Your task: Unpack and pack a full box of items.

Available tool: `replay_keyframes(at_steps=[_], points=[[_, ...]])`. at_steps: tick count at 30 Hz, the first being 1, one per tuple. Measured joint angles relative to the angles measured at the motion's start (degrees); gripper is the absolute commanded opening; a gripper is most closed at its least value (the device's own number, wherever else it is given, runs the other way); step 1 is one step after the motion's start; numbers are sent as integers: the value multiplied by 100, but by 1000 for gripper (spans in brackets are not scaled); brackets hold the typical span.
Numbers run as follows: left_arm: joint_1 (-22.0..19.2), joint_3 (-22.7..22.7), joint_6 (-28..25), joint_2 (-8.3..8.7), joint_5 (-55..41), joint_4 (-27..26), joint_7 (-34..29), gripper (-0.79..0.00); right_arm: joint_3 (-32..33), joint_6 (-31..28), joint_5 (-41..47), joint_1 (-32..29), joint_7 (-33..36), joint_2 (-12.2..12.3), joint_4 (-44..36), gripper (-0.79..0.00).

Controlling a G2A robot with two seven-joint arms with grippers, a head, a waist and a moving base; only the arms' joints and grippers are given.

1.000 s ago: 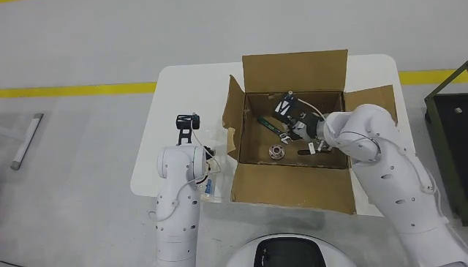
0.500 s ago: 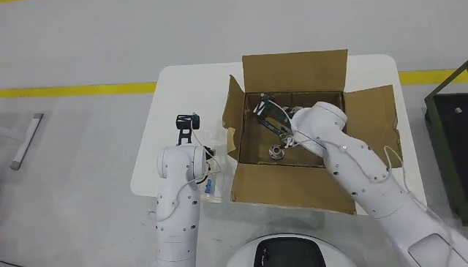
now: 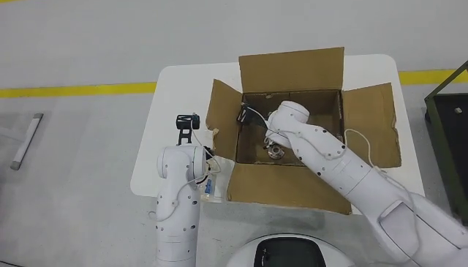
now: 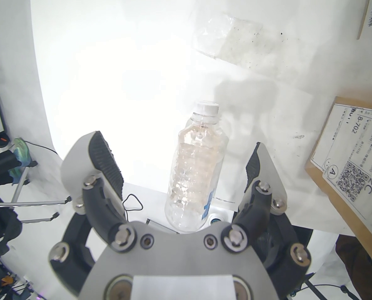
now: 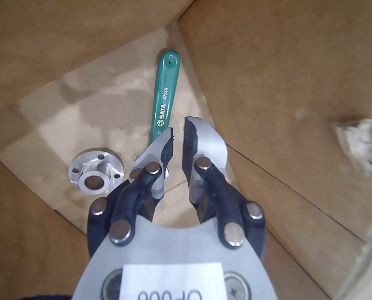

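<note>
In the box (image 3: 292, 69), the wrench (image 5: 165, 95) lies on the floor along one wall, running ahead from under the right gripper (image 5: 178, 132), and the flange (image 5: 95, 173) sits beside that gripper. The bottle (image 4: 198, 170) is between the left gripper's (image 4: 176, 142) jaws at the table's (image 3: 175, 106) edge, with the plastic bag (image 4: 228, 40) beyond it.

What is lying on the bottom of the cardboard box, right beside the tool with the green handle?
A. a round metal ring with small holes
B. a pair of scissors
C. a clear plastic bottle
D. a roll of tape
A: a metal ring with small holes around its middle opening lies on the floor of the box beside the green-handled tool; the bottle is outside, on the table.
</note>
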Motion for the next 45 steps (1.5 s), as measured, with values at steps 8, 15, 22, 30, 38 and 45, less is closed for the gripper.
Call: replay_keyframes(at_steps=[8,15,22,30,38,45], points=[[0,0,0,0,0,0,0,0,94,58,346,98,-232,-111,438,-511],[0,0,0,0,0,0,0,0,427,238,603,-100,-361,-57,319,-496],[0,0,0,0,0,0,0,0,692,819,547,-514,-204,20,-358,-514],[0,0,0,0,0,0,0,0,634,1539,272,-774,-209,-32,-577,-514],[0,0,0,0,0,0,0,0,555,1622,266,-733,-395,-132,-249,-493],[0,0,0,0,0,0,0,0,503,1634,282,-650,-576,-226,126,-462]])
